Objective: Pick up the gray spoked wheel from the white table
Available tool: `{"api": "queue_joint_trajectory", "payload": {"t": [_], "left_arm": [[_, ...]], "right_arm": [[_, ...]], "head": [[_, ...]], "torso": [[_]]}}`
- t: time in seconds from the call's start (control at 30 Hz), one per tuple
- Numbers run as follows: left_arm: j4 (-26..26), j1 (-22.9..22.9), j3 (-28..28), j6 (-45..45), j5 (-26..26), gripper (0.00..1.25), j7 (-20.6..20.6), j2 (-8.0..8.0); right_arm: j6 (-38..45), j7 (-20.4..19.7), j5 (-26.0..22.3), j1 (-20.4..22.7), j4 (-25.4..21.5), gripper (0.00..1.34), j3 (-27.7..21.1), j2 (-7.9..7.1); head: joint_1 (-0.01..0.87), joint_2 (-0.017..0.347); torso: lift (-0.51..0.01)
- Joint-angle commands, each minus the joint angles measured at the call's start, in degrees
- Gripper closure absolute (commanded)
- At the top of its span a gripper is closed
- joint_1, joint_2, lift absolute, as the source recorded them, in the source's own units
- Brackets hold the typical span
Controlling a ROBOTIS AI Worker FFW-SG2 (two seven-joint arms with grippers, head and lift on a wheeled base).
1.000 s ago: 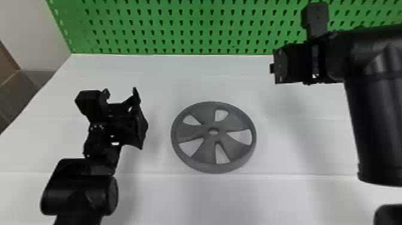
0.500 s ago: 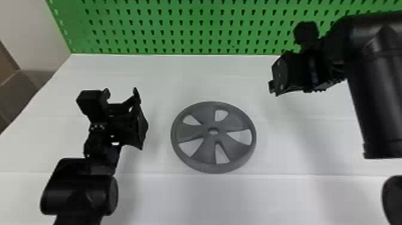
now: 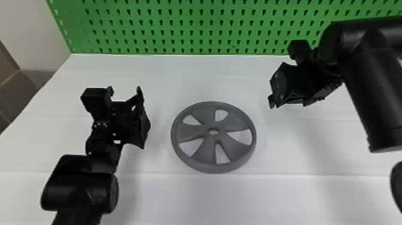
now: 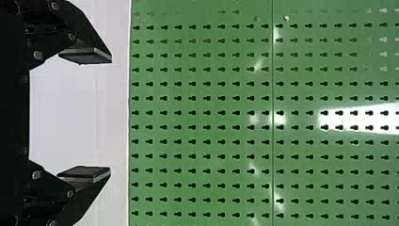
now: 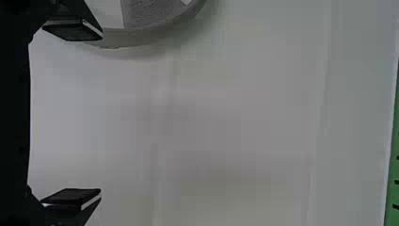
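Note:
The gray spoked wheel point(image 3: 203, 149) lies flat on the white table point(image 3: 167, 197), between the two arms in the head view. My left gripper point(image 3: 142, 119) is parked to the wheel's left; in the left wrist view that gripper point(image 4: 87, 114) stands open with nothing between its fingers. Up and right of the wheel, apart from it, is my right gripper point(image 3: 275, 89). In the right wrist view the right gripper point(image 5: 75, 115) is open and empty, and part of the wheel point(image 5: 150, 14) shows beyond one of its fingers.
A green perforated board point(image 3: 191, 30) rises along the table's far edge, close behind the right arm's wrist. Beyond the table's left edge are a pale wall point(image 3: 33, 33) and a brown surface point(image 3: 18, 86).
The right gripper has tilted and turned, its fingers now pointing more down and toward the wheel, and its forearm has shifted. The left arm and the wheel have stayed put.

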Motion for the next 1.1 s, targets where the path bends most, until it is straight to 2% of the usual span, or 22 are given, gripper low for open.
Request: {"api": "queue_joint_trajectory", "payload": {"t": [0.0,0.27,0.4,0.63,1.07], "left_arm": [[0.00,-0.28,-0.48,0.09,-0.39,0.41,0.00,0.19],[0.09,-0.54,-1.01,0.53,-0.66,0.41,0.00,0.28],[0.09,-0.63,-1.28,1.06,-0.66,0.41,0.00,0.37],[0.09,-1.07,-2.07,1.50,-0.75,0.41,0.00,0.63],[0.09,-1.15,-2.15,1.50,-0.66,0.41,0.00,0.63]], "right_arm": [[0.09,0.00,-1.40,-1.43,2.82,0.12,0.90,-0.68],[0.09,0.18,-5.26,-3.63,7.74,0.12,3.80,-2.44],[0.09,0.36,-5.61,-3.98,8.80,0.12,3.80,-2.79],[0.09,3.78,-7.02,-4.51,11.79,0.12,3.71,-3.49],[0.09,3.78,-5.88,-3.98,12.05,0.12,3.98,-3.14]], "head": [[0.782,0.057],[0.782,0.057],[0.782,0.057],[0.782,0.057],[0.782,0.057]], "torso": [[-0.097],[-0.097],[-0.097],[-0.097],[-0.097]]}}
